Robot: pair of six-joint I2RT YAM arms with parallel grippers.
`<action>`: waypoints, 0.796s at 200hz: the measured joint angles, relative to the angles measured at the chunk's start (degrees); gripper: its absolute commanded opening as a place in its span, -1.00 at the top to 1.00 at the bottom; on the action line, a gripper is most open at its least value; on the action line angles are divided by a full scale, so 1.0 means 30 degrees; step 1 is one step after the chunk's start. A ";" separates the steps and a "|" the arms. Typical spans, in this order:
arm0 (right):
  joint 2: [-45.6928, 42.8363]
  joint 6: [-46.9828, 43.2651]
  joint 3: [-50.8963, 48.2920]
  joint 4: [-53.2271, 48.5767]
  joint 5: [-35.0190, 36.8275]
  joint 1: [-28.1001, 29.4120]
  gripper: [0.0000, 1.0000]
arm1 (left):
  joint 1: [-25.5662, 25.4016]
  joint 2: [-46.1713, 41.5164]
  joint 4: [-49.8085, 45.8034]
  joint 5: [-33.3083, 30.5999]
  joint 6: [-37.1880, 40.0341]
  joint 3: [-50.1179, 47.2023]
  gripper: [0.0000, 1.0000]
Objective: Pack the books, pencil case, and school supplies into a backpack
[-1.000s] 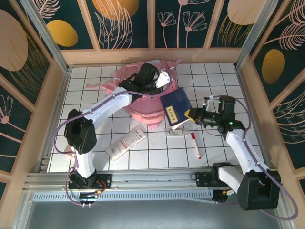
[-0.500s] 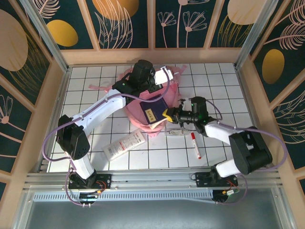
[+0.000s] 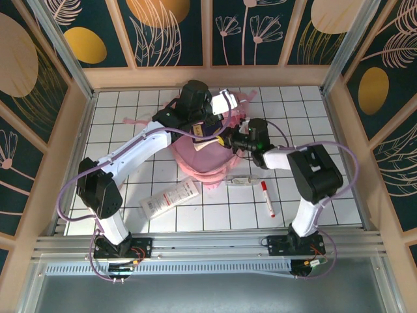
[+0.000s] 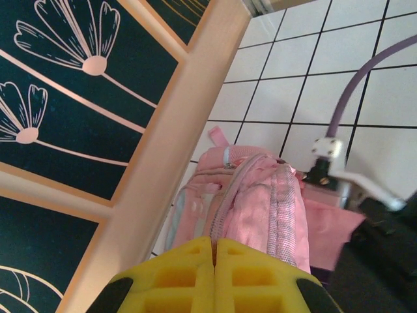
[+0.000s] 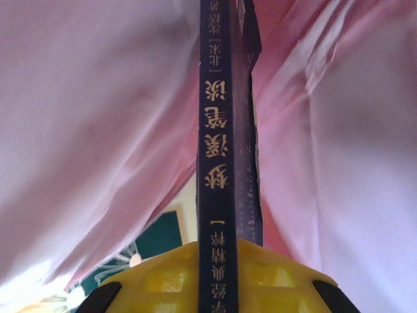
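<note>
At the far middle of the tiled table (image 3: pixel 130 124), seen from above, the pink backpack (image 3: pixel 202 162) lies with its mouth turned up. The left arm (image 3: pixel 143 147) reaches over its top. The right gripper (image 3: pixel 225 139) comes in from the side with the navy book (image 3: pixel 206 132) at the opening. The red-capped marker (image 3: pixel 267 197) lies well apart on the near tiles, beside a small clear item (image 3: pixel 241 179). A long white flat item (image 3: pixel 172 197) rests to the left of these.

From the left wrist, the left gripper (image 4: pixel 214 264) has its yellow fingers pressed together. The backpack's zip line runs straight into the seam between them, so it appears to pinch the edge of the mouth and hold it lifted.

From the right wrist, the yellow fingers pinch the book by its lower end, spine toward the camera. Pink fabric rises close on both sides, so the book seems to be partly within the mouth.

The step in hand looks to be seating the book. To do it well, the left arm should hold the rim high and taut. The right should push the book on edge-first, in line with the slot and away from the folds. It should spread its fingers only once most of the cover is below the zip.
</note>
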 measured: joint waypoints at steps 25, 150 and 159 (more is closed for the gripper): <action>0.2892 0.0015 0.1457 0.1749 0.0656 0.0058 1.00 | 0.0000 -0.0044 -0.0007 0.0328 0.0007 0.0000 1.00; 0.7555 0.0000 0.5253 0.3351 0.2149 0.0612 0.42 | 0.0015 -0.1042 0.0488 0.0678 -0.0197 -0.1326 1.00; 0.7329 -0.0102 0.5202 0.2892 0.2215 0.0568 0.33 | 0.0015 -0.1188 0.0707 0.0568 -0.0197 -0.1647 1.00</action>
